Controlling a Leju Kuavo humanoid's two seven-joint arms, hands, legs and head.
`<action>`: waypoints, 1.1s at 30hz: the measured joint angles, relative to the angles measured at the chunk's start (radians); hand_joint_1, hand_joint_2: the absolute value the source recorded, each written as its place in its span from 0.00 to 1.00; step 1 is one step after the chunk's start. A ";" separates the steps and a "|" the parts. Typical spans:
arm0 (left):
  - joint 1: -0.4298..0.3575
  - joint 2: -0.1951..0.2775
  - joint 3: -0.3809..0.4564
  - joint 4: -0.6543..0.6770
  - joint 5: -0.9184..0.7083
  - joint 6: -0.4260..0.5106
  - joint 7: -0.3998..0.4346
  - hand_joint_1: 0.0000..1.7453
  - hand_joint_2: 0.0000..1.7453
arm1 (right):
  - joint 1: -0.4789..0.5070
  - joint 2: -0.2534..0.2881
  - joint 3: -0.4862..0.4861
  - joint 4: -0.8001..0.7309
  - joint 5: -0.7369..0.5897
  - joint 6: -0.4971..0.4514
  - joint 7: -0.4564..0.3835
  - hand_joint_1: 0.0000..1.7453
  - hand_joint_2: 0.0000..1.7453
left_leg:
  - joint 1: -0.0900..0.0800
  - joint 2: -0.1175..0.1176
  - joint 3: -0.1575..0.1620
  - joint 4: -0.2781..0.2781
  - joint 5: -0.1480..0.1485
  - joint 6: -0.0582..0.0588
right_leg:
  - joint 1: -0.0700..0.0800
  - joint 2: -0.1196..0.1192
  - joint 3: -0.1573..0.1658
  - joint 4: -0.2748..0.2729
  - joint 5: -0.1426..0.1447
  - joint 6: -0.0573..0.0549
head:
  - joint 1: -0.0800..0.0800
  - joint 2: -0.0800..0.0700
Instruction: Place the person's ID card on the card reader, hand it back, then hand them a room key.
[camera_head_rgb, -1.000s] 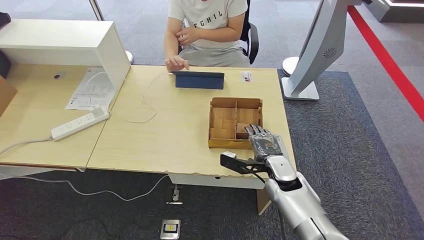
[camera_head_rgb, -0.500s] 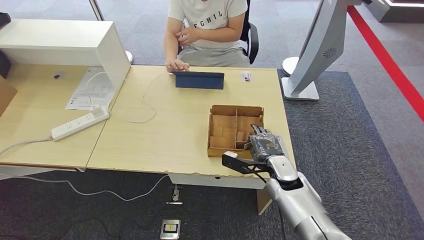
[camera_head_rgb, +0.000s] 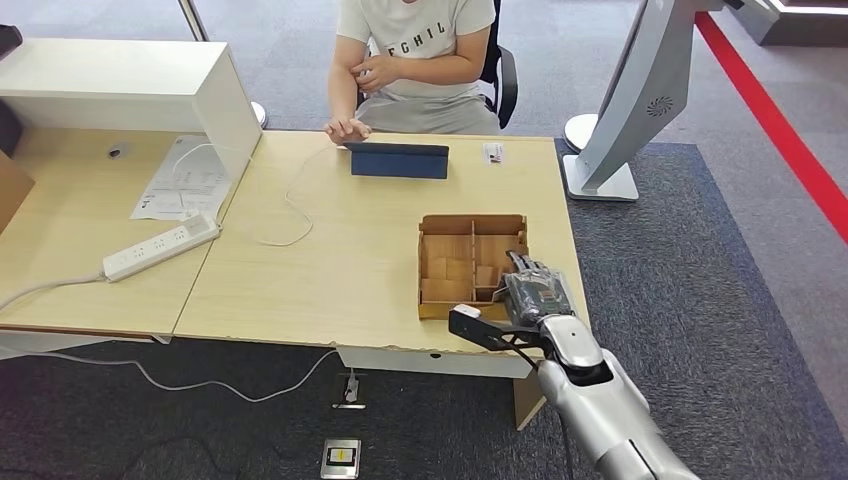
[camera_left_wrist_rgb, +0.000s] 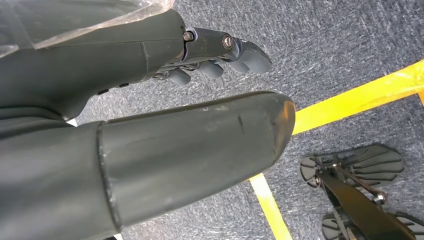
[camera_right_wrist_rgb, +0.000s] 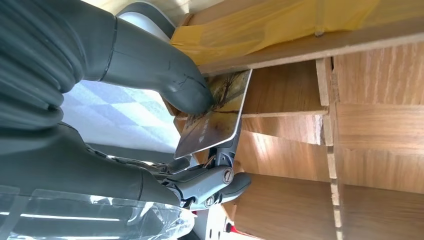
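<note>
A wooden divided box (camera_head_rgb: 470, 221) sits near the table's front right edge. My right hand (camera_head_rgb: 533, 294) reaches into its near right compartment. In the right wrist view the thumb (camera_right_wrist_rgb: 150, 65) and fingers (camera_right_wrist_rgb: 220, 180) pinch a picture-printed room key card (camera_right_wrist_rgb: 215, 120) over the box dividers (camera_right_wrist_rgb: 325, 125). The dark blue card reader (camera_head_rgb: 399, 160) lies at the far edge in front of the seated person (camera_head_rgb: 415, 60), whose hand (camera_head_rgb: 347, 129) rests beside it. A small white ID card (camera_head_rgb: 493, 152) lies to the reader's right. My left hand (camera_left_wrist_rgb: 150, 150) hangs over the carpet, fingers apart, holding nothing.
A white power strip (camera_head_rgb: 160, 246) with cables and a paper sheet (camera_head_rgb: 185, 178) lie on the left table, next to a white cabinet (camera_head_rgb: 130, 85). A white stand base (camera_head_rgb: 600, 178) sits on the floor to the right of the table.
The wooden box has slid toward the table's near edge along with my right hand. The person's hand has drawn back a little from the reader's corner.
</note>
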 joint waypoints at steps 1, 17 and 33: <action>0.000 0.000 -0.001 0.000 0.000 -0.001 0.000 0.00 0.00 | 0.004 -0.003 -0.003 -0.013 0.000 0.002 0.000 1.00 1.00 | 0.000 0.000 0.000 0.000 0.000 0.000 | 0.000 0.000 0.000 0.000 0.000 0.000 | 0.000 0.000; -0.001 -0.002 -0.027 0.000 -0.018 -0.021 -0.021 0.00 0.00 | -0.036 -0.033 -0.053 -0.266 0.008 0.073 -0.033 1.00 1.00 | 0.000 0.000 0.000 0.000 0.000 0.000 | 0.000 0.000 0.000 0.000 0.000 0.000 | 0.000 0.000; -0.025 -0.002 -0.038 0.000 -0.043 -0.017 -0.010 0.00 0.00 | -0.369 0.081 -0.038 -0.110 0.015 -0.012 -0.103 1.00 1.00 | 0.000 0.000 -0.003 0.000 0.002 -0.002 | 0.000 0.000 -0.003 0.002 0.001 -0.001 | 0.000 0.000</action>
